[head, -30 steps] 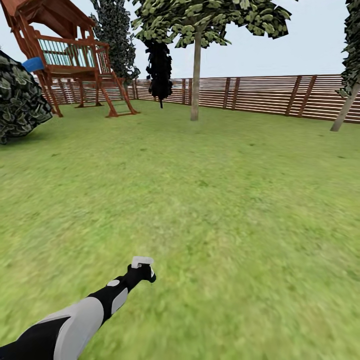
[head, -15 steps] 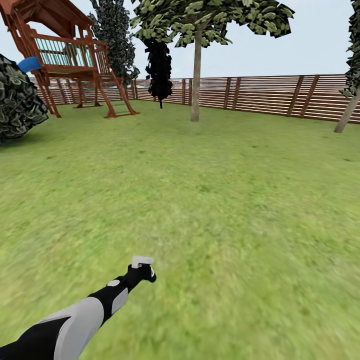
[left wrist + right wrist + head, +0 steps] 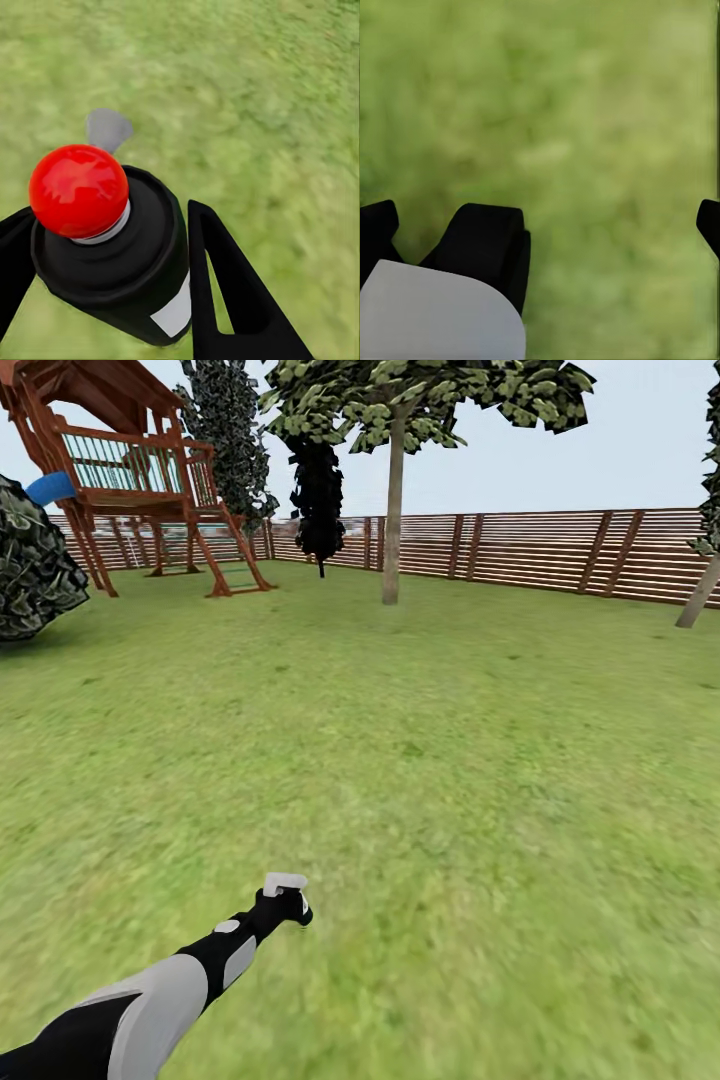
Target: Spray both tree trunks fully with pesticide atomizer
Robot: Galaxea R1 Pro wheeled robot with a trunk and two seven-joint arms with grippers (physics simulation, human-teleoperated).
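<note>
Left claw (image 3: 105, 262) pinched the black spray bottle (image 3: 112, 247), red cap toward the wrist camera, above grass (image 3: 450, 780). Right claw (image 3: 607, 225) stood spread over grass. One tree (image 3: 392, 510) rose before the fence (image 3: 540, 550), right of the playhouse (image 3: 130, 470).

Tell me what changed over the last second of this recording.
Mostly the view: the head camera has moved slightly forward, so the playhouse and bush slid left and the leaning trunk slid right; that is camera motion, not the things moving. The left gripper stays shut on the pesticide atomizer, arm held out the same way over the grass.
</note>
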